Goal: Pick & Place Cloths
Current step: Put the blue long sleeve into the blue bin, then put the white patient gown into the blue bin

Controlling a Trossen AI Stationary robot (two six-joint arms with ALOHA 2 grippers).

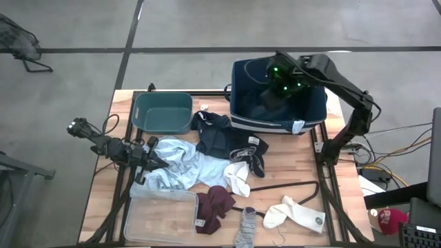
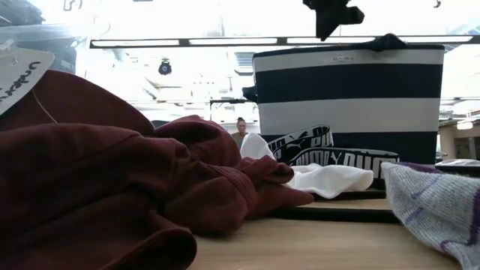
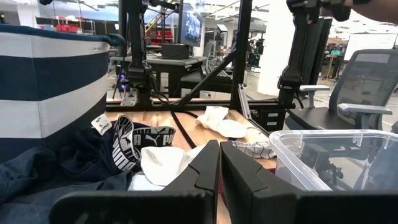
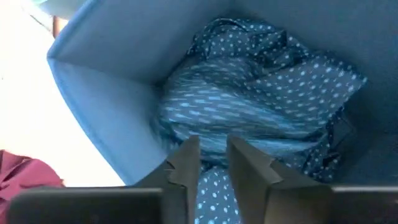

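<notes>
Hovering over the striped navy bin [image 1: 278,114], the right gripper [image 4: 212,163] hangs with fingers narrowly parted above a dotted blue cloth [image 4: 261,106] inside. The left gripper [image 3: 219,163], fingers nearly closed, is held above the light blue shirt [image 1: 180,169] on the surface [image 1: 289,182].

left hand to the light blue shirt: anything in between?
Nothing visible. The left hand is above the edge of the light blue shirt, fingers together, no object between them. The teal tub and clear tray lie off to either side.
</notes>
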